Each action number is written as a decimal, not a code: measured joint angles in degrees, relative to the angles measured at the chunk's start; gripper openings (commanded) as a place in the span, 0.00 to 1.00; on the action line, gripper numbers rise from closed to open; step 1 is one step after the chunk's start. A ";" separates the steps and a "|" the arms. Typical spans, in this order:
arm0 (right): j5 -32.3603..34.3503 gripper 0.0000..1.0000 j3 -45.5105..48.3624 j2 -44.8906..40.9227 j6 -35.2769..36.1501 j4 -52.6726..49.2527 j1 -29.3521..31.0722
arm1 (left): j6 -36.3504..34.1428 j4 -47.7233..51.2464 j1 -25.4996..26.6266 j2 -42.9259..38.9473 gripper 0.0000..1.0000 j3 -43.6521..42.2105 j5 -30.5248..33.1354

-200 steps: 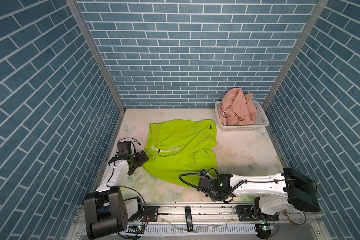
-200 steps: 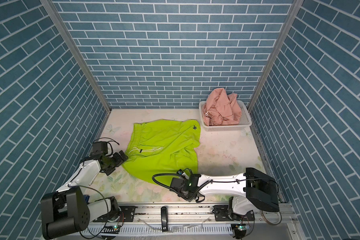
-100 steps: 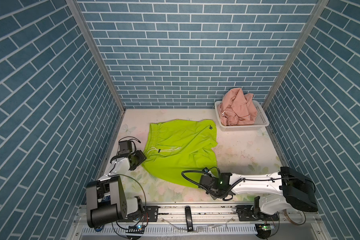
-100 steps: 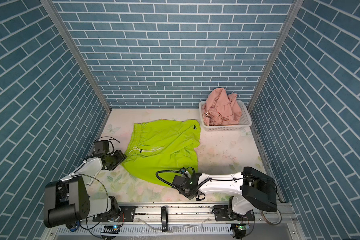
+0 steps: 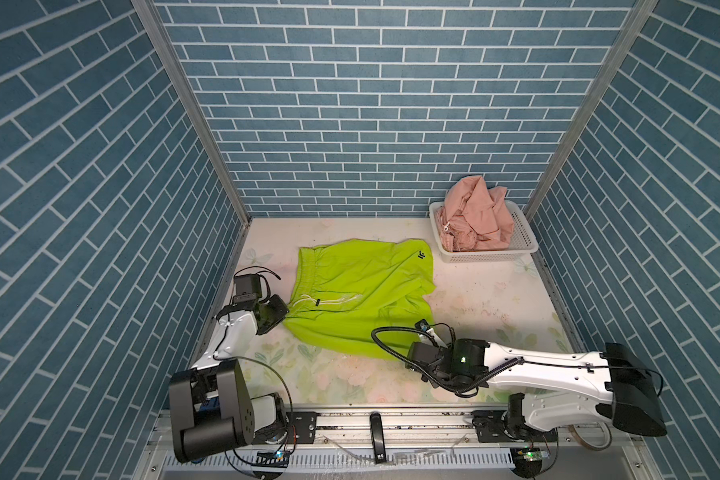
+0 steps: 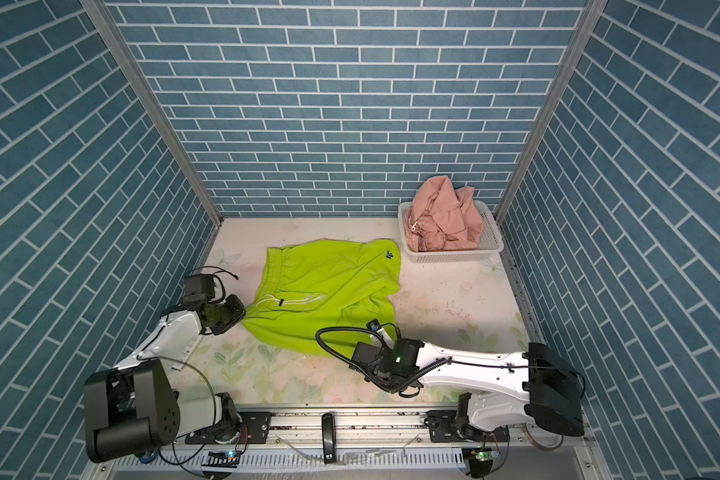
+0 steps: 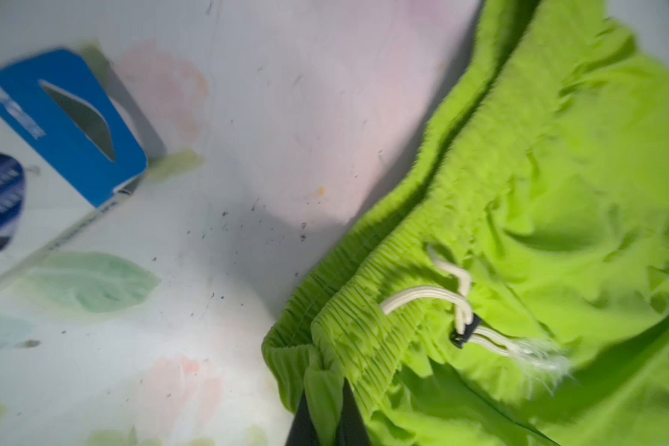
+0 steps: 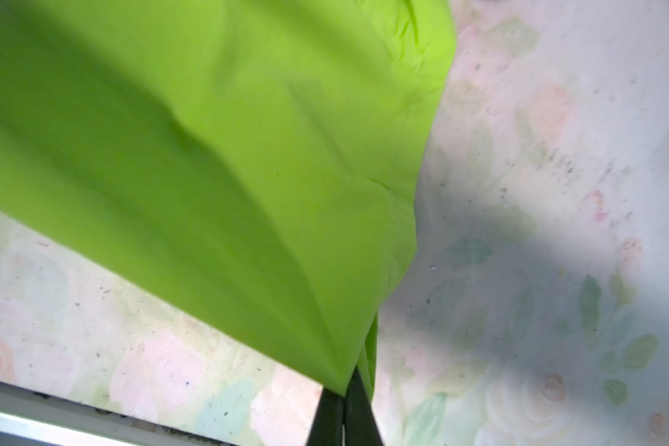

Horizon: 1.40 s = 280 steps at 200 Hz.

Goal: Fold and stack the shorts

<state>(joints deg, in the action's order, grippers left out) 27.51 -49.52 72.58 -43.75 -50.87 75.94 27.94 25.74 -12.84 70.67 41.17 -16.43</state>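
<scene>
The green shorts point(image 5: 362, 299) lie flat on the counter point(image 5: 495, 299), waistband left. The left gripper point(image 7: 325, 409) pinches the near waistband corner and the right gripper point(image 8: 342, 401) the near hem corner. The cloth extends beyond both, toward the far side.

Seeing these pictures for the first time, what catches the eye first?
The lime green shorts lie spread at the centre, the left gripper shut on their waistband corner and the right gripper shut on a hem corner. Salmon pink shorts sit crumpled in the white basket at the far right.
</scene>
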 measured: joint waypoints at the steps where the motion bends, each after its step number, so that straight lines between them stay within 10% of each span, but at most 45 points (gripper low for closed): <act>1: 0.11 0.00 -0.13 -0.04 0.00 -0.15 0.02 | -0.04 0.13 0.00 -0.15 0.00 0.11 -0.02; 87: 16.06 0.00 -12.26 -8.22 1.01 -15.06 3.43 | -4.79 19.82 0.02 -15.98 0.00 8.35 -1.25; 157: 25.68 0.00 -20.48 -9.42 16.61 -13.81 1.42 | -7.19 30.18 0.00 -21.57 0.02 14.99 1.01; 280: -4.48 0.00 -27.82 5.20 49.44 5.90 -30.23 | -11.19 28.70 0.11 -3.06 0.00 22.40 5.42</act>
<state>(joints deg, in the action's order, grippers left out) 23.03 -77.34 77.78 5.69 -44.97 45.71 16.75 54.43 -12.73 67.61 63.57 -11.00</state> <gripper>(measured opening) 0.043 0.091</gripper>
